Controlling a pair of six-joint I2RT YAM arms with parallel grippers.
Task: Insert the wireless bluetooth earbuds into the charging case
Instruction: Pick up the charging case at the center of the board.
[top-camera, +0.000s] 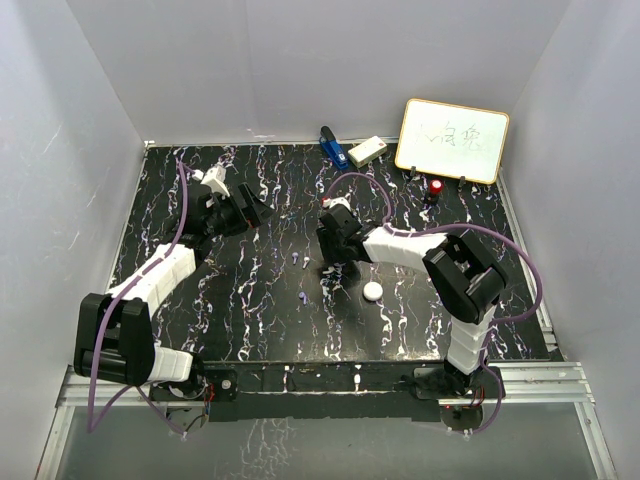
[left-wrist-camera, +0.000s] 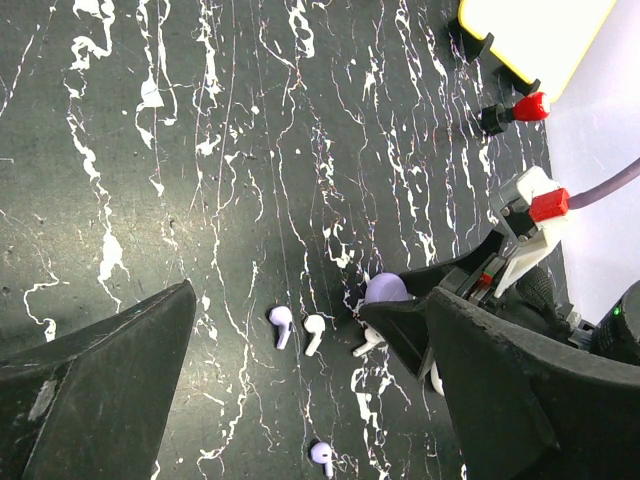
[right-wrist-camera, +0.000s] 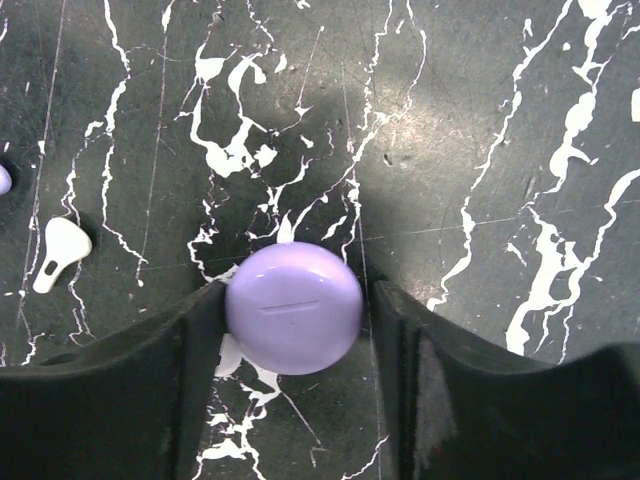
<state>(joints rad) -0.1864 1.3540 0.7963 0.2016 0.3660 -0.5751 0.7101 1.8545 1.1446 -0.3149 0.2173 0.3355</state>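
Grasp of the round pale-purple plastic case (right-wrist-camera: 293, 307) is the step: right gripper (right-wrist-camera: 295, 300) straddles it, clamped or not I cannot tell; next needs firm closure, white stemmed earbud (right-wrist-camera: 60, 250) lying to its left.

The right gripper (top-camera: 338, 262) sits low, jaws astride the purple case (right-wrist-camera: 293, 310), one finger touching, the other just off. The left gripper (top-camera: 258, 212) hangs wide open, well to its left.
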